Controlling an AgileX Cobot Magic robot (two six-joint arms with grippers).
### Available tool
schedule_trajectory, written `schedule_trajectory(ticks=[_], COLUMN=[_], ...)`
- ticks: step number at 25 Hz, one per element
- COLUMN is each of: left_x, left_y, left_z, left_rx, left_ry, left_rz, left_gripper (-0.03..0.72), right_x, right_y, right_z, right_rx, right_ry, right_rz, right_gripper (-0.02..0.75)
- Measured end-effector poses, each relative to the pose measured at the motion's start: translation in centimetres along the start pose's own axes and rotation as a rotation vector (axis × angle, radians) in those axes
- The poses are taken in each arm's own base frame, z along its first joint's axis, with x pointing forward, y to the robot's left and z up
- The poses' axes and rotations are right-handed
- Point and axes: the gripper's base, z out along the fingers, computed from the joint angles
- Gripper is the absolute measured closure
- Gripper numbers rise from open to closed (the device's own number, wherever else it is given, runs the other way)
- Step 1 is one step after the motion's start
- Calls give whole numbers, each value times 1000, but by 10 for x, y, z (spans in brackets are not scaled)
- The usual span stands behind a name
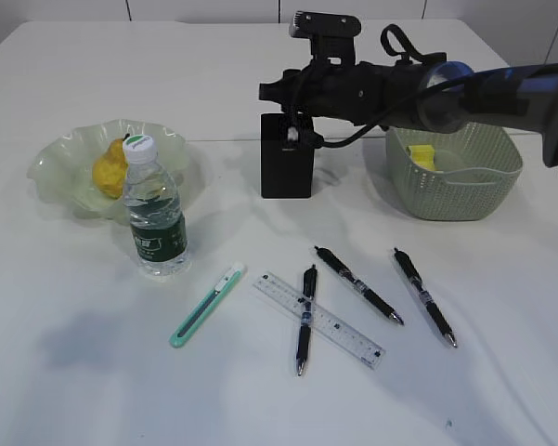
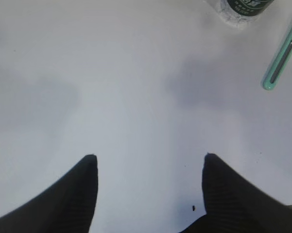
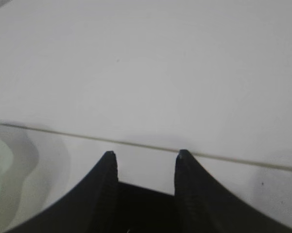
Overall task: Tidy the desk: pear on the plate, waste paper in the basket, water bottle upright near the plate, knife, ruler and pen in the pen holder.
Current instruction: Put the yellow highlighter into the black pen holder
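While the pear (image 1: 110,171) fills the plate (image 1: 60,158), waste paper (image 1: 421,156) occupies the basket (image 1: 455,190).

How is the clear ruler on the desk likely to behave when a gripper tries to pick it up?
The ruler lies flat and thin on the desk, so the fingers will probably struggle to get under an edge. Its clear plastic looks smooth, likely slippery. A pen lies across it, so lifting or pushing it would probably shift or roll that pen.

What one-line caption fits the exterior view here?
Right claw over the pen holder; pear on plate, bottle upright, knife, ruler, three pens on the desk.
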Motion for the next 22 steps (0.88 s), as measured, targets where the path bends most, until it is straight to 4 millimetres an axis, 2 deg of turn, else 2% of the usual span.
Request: schedule_trajectory(ticks=[3, 6, 13, 17, 22], left_x=[1, 2, 2, 2, 2], left_y=[0, 0, 1, 1, 1], left_z=[0, 0, 0, 0, 0], left_rx=[-3, -4, -6, -8, -8], left_ry=[15, 19, 19, 19, 19], left_rz=[0, 0, 1, 2, 3], left_gripper=[214, 214, 214, 214, 214], right_x=[7, 1, -46, -66, -91], right_y=[1, 4, 14, 19, 20], right_z=[-1, -9, -48, -79, -129], right_rx=[-10, -22, -51, -57, -36], right_ry=[93, 147, 159, 259, 416], right_rz=[0, -4, -43, -109, -197], right_gripper=[444, 444, 444, 443, 443])
